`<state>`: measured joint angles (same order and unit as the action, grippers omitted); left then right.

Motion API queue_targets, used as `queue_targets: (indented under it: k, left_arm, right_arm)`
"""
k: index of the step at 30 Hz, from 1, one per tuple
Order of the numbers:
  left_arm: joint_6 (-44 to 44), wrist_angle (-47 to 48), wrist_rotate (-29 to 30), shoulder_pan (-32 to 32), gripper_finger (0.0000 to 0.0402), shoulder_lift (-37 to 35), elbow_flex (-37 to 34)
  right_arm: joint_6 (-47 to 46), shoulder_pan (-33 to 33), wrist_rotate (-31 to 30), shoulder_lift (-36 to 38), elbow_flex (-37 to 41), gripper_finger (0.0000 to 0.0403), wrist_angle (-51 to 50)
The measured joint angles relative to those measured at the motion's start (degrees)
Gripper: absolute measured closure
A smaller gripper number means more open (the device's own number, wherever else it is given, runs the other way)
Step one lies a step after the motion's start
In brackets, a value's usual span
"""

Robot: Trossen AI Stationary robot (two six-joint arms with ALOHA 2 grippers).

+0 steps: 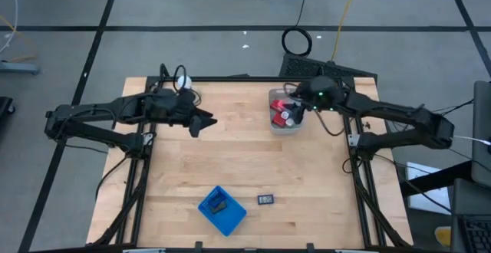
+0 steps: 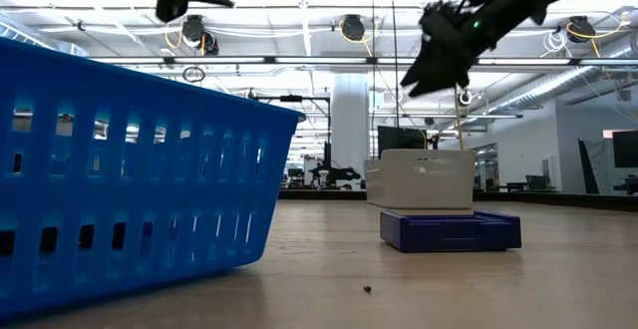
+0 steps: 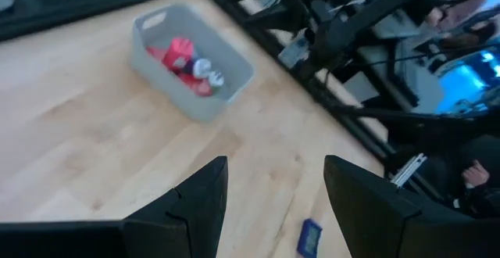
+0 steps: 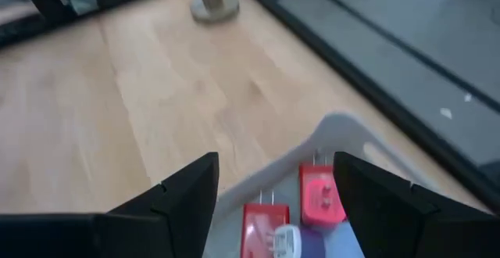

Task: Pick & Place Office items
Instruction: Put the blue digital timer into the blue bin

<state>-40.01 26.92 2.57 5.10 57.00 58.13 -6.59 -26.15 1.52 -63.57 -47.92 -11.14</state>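
Office items: we found most of the office items (image 1: 285, 115) heaped in the clear bin (image 1: 273, 124) at the table's far right side; red blocks (image 4: 321, 194) with metal prongs showed plainly, with a pale rounded piece among them.
Stray piece: one flat dark blue rectangle (image 1: 265, 200) lay alone on the wood near the front edge, just beside the blue tray (image 1: 222, 210).
Handling: we judged the pieces light, stiff and smooth-sided, likely to slip or tip; we would pinch a red block across its flat faces, and the flat rectangle by its long edges.
Right gripper: the right gripper (image 4: 273, 195) hung directly over the bin, fingers spread apart and holding nothing.
Left gripper: the left gripper (image 3: 273, 203) hovered above the bare mid-table, jaws parted and empty, pointed towards the bin.
Table: the wooden table (image 1: 230, 161) also carried a white ball on a round stand (image 1: 182, 80) at its far left corner.
View differences: only the right wrist view showed the prongs on the blocks; only the high view showed the items' spread; the low view hid the bin's contents behind its wall.
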Motion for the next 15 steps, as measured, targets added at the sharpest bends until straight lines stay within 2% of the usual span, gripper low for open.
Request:
queue_targets:
  k: [7, 11, 15]
  left_arm:
    - [2.7, -9.8, -5.0, 0.0, 0.0188, 0.0, 0.0]
    - [3.1, -11.3, -8.4, -0.2, 0.0188, 1.3, 0.0]
    - [6.0, -11.9, -9.2, -2.0, 0.0188, 2.7, 0.2]
  right_arm:
    - [-0.6, 0.0, 0.0, 6.8, 0.0, 0.016, 0.0]
    - [-4.1, 0.0, -0.2, 8.7, 0.0, 0.0161, 0.2]
    - [-8.4, 0.0, -0.2, 9.2, 0.0, 0.0161, 0.2]
